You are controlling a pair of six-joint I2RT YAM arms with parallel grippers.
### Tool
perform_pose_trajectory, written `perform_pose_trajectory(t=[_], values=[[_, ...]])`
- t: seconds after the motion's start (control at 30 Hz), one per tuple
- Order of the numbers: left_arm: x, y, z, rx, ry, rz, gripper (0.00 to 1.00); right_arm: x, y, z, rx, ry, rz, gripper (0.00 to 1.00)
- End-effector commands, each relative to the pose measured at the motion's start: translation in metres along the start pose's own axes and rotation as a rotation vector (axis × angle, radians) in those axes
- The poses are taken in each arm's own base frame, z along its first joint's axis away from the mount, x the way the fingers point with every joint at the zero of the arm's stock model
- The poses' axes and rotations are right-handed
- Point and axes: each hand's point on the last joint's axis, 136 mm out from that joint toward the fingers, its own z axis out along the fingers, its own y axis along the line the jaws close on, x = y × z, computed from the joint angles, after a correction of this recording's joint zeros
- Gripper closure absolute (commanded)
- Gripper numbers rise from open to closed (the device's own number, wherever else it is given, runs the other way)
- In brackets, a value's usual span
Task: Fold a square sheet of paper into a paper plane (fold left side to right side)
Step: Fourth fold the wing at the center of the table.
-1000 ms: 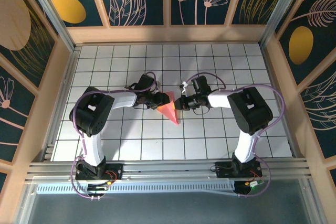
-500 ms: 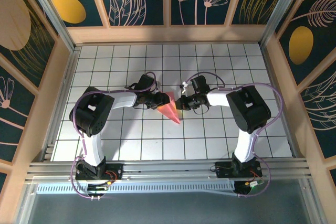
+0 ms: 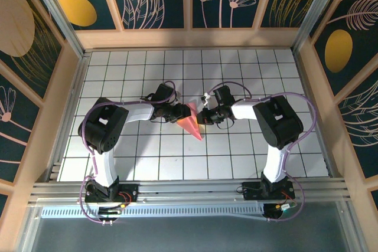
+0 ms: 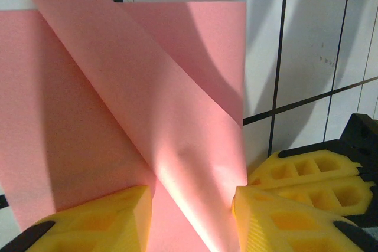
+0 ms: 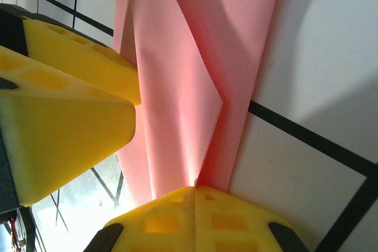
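1. The thin salmon-pink sheet of paper (image 3: 189, 123) lies part-folded in the middle of the white gridded worktop (image 3: 118, 75), its tip toward 5 o'clock.
2. The left fingers (image 3: 179, 114) sit at its 9 o'clock, half open. They straddle a raised flap but don't look clamped on it, so that flap could spring loose and crease crooked.
3. The right fingers (image 5: 195, 210), at 3 o'clock, are closed tight on the crease. A sideways tug could tear the sheet or drag it off line.
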Motion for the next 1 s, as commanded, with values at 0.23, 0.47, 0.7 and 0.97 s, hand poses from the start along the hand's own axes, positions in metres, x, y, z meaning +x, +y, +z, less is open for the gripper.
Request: perform_pose_trajectory(t=[0.23,0.47,0.7,0.97], values=[[0.0114,0.0422,0.0107,-0.14,0.026,-0.034,0.58,0.0005,0.0029,-0.0027,0.019,-0.001,-0.012,0.95],[0.0113,0.0433,0.0104,-0.145,0.026,-0.031,0.58,0.0027,0.0055,-0.0061,0.019,0.0,-0.011,0.95],[0.0123,0.0436,0.0104,-0.15,0.027,-0.029,0.58,0.0057,0.0066,-0.0065,0.017,0.004,-0.007,0.95],[0.0123,0.0444,0.0105,-0.152,0.027,-0.03,0.57,0.008,0.0034,-0.0041,0.025,0.01,-0.001,0.95]])
